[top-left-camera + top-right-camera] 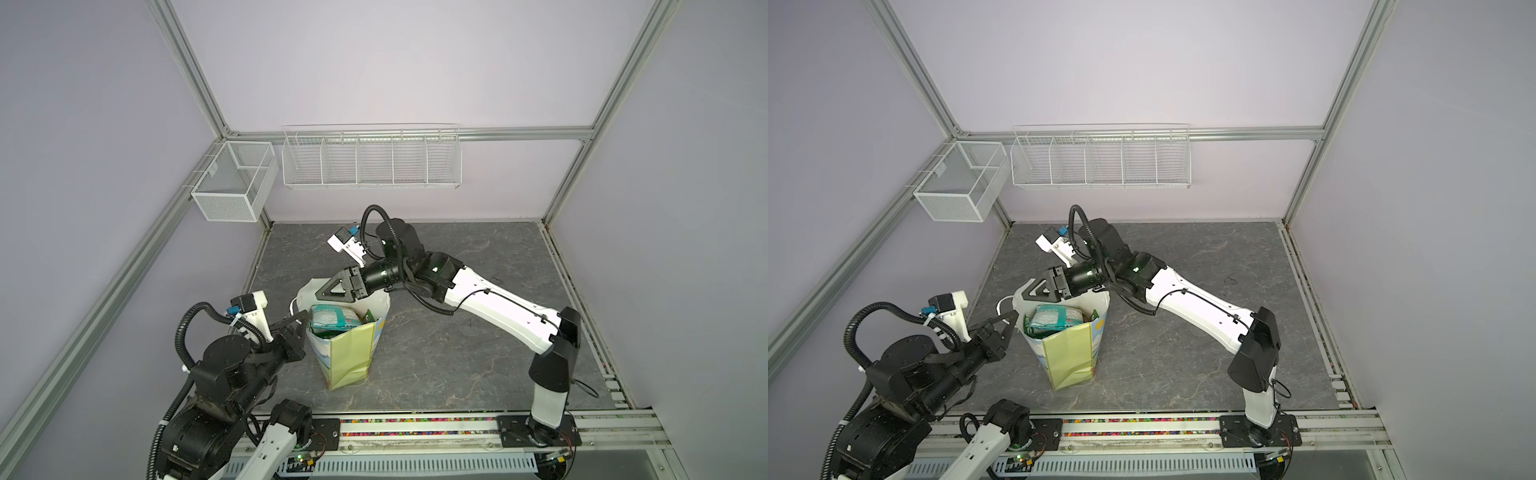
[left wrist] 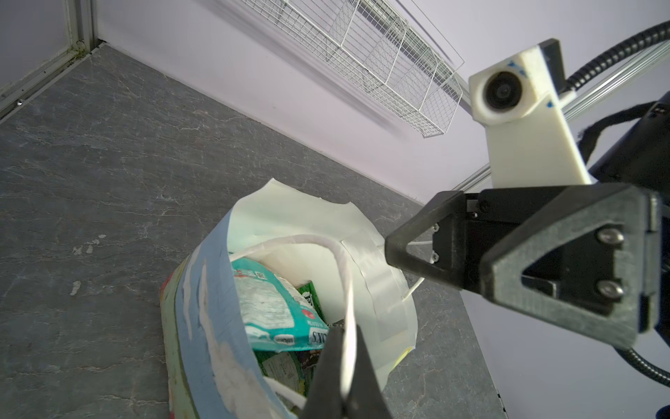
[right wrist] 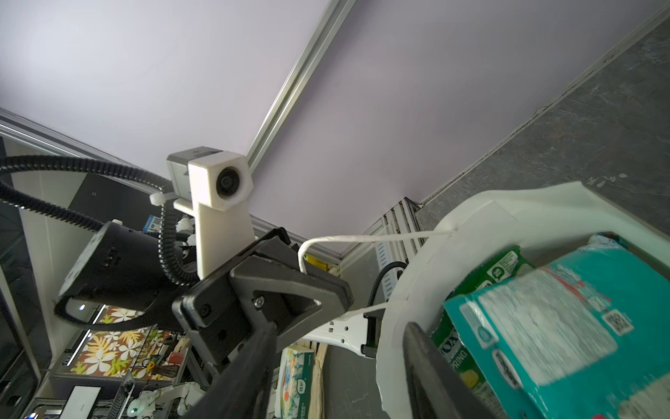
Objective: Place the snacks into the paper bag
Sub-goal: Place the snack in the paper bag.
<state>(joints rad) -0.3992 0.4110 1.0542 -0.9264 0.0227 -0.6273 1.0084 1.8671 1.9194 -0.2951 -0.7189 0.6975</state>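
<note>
Right pincer (image 1: 322, 291) gapes above paper bag (image 1: 349, 357); left pincer (image 1: 305, 321) pinches its handle (image 2: 346, 275).

The walls (image 1: 395, 62) are pale lilac and plain, held in a frame of aluminium bars (image 1: 195, 75). The desk (image 1: 478, 340) has a dark grey surface with thin light veins, like stone. On the back wall hangs a long white wire rack (image 1: 372, 162) with five compartments. A white mesh basket (image 1: 235, 187) hangs on the side wall near the corner. A metal rail (image 1: 415, 430) runs along the desk's front edge. The light is soft and even.
</note>
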